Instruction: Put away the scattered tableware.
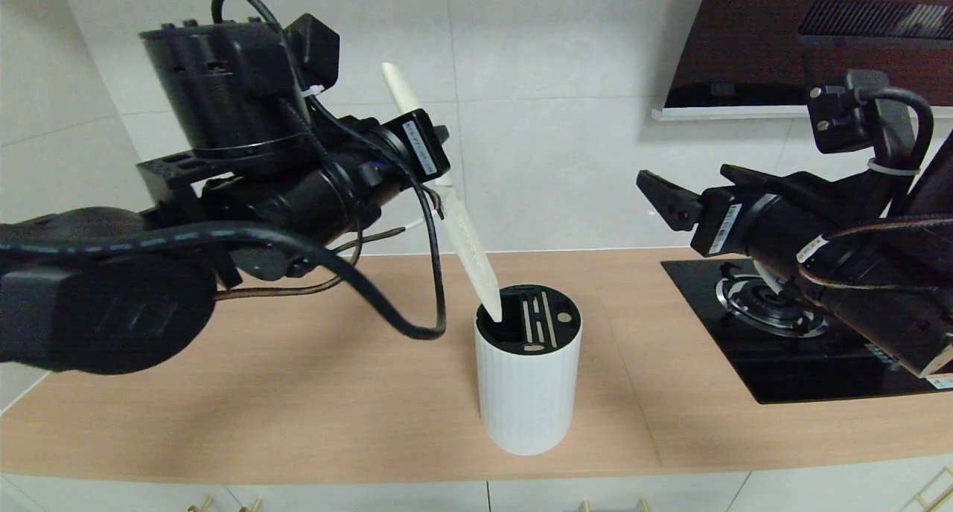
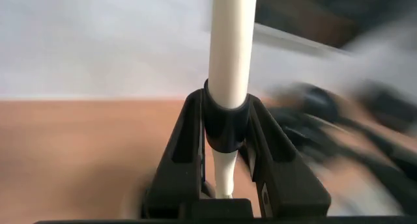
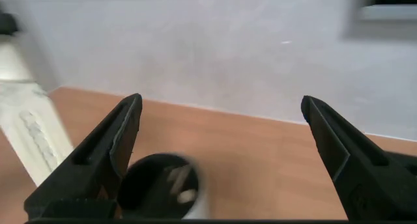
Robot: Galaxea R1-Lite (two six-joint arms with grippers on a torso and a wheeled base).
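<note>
The pale cream knife point(image 1: 463, 233) stood tilted above the worktop point(image 1: 298, 393), its handle end pointing toward 11 o'clock and its tip down at 5 o'clock. The tip met the wide opening on the 9 o'clock side of the black slotted top of the holder point(image 1: 528, 378); how deep it went in could not be told. The holder, a white ribbed cylinder, stood upright on the wooden worktop near its front edge. The left hand point(image 1: 435, 144), up at 11 o'clock from the holder, had its fingers closed tight on the knife at the junction of handle and blade; in the left wrist view the two black fingers point(image 2: 189, 152) pressed the round handle point(image 2: 231, 48) from both sides. The right hand point(image 1: 685, 177) hung in the air at 2 o'clock from the holder, well apart from it, its fingers spread wide and gripping nothing, above the near edge of a black gas hob point(image 1: 782, 363) set into the worktop at 3 o'clock. Its wrist view looked between the parted fingers point(image 3: 98, 159) down onto the holder point(image 3: 159, 185) and the knife blade point(image 3: 29, 129). A white tiled wall point(image 1: 566, 125) rose behind the worktop.
</note>
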